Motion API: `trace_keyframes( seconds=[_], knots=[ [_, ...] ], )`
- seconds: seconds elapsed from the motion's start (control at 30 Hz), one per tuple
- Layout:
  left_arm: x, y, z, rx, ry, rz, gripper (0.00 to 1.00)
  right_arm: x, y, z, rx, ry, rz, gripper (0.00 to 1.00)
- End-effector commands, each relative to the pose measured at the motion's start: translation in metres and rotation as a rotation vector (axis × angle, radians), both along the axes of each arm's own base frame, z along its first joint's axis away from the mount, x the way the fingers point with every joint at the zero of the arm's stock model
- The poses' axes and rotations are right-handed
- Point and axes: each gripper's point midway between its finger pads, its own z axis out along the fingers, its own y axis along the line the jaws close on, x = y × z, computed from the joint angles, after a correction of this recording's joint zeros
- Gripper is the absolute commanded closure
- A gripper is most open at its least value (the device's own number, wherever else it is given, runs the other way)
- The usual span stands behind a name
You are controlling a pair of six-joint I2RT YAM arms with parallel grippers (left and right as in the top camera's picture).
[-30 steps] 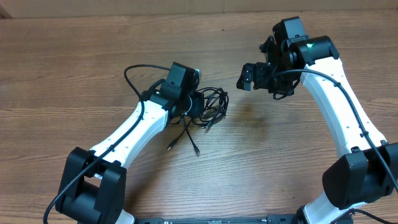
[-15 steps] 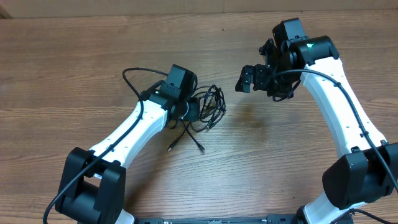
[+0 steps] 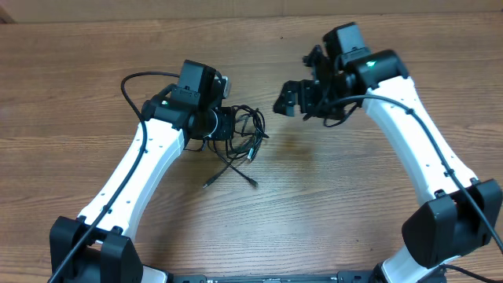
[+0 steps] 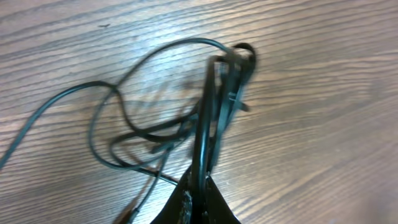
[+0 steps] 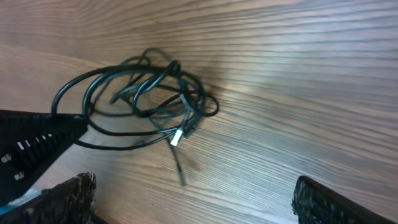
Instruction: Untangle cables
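Black cables (image 3: 245, 135) look light, floppy, a bit slippery, bunched at the tip of the left gripper (image 3: 226, 127), pinched shut on one strand; right gripper (image 3: 297, 96) gapes empty nearby, I'd grab near a plug end

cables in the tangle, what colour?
The cables are plain black, no pattern. They show best in the left wrist view.
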Motion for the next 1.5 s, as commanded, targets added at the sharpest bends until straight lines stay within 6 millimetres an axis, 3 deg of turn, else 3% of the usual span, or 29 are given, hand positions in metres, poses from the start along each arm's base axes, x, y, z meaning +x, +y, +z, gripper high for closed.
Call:
trace_keyframes(
  seconds=[0.0, 0.17, 0.33, 0.5, 0.67, 0.83, 0.97, 1.1, 1.23, 1.33, 1.4, 1.43, 1.47],
  knots=[
    [-0.001, -0.006, 0.012, -0.044, -0.017, -0.041, 0.96, -0.009, 0.012, -0.019, 0.013, 0.053, -0.026, 0.0],
    [-0.003, -0.006, 0.012, -0.043, -0.01, -0.041, 0.96, -0.004, 0.018, -0.05, 0.041, 0.064, -0.097, 0.0],
    [-0.003, -0.006, 0.012, -0.043, -0.011, -0.041, 0.96, 0.013, 0.027, -0.081, 0.095, -0.084, -0.044, 0.0],
    [-0.002, -0.006, 0.012, -0.041, -0.011, -0.041, 0.96, 0.018, 0.035, -0.093, 0.084, -0.291, 0.164, 0.18],
    [-0.002, -0.006, 0.012, -0.042, -0.011, -0.04, 0.96, 0.017, 0.037, -0.101, 0.071, -0.365, 0.239, 0.18],
    [-0.002, -0.006, 0.012, -0.045, -0.011, -0.041, 0.96, 0.02, 0.06, -0.095, 0.095, -0.488, 0.315, 0.19],
    [-0.003, -0.007, 0.012, -0.045, -0.011, -0.041, 0.96, 0.031, 0.075, -0.094, 0.049, -0.584, 0.313, 0.33],
    [-0.003, -0.006, 0.012, -0.044, -0.007, -0.041, 0.96, 0.051, 0.074, -0.106, -0.085, -0.668, 0.248, 0.41],
    [-0.004, -0.006, 0.011, -0.042, -0.003, -0.041, 0.96, 0.058, 0.076, -0.101, -0.088, -0.709, 0.232, 0.6],
    [-0.004, -0.006, 0.011, -0.042, -0.003, -0.041, 0.96, 0.057, 0.08, -0.099, -0.064, -0.711, 0.243, 0.58],
    [-0.004, -0.006, 0.011, -0.042, -0.002, -0.041, 0.96, 0.053, 0.082, -0.101, -0.051, -0.694, 0.253, 0.49],
    [-0.004, -0.006, 0.011, -0.042, -0.002, -0.041, 0.96, 0.047, 0.084, -0.105, -0.031, -0.659, 0.262, 0.39],
    [-0.004, -0.006, 0.011, -0.041, -0.002, -0.041, 0.96, 0.044, 0.084, -0.107, -0.018, -0.63, 0.249, 0.37]
  ],
)
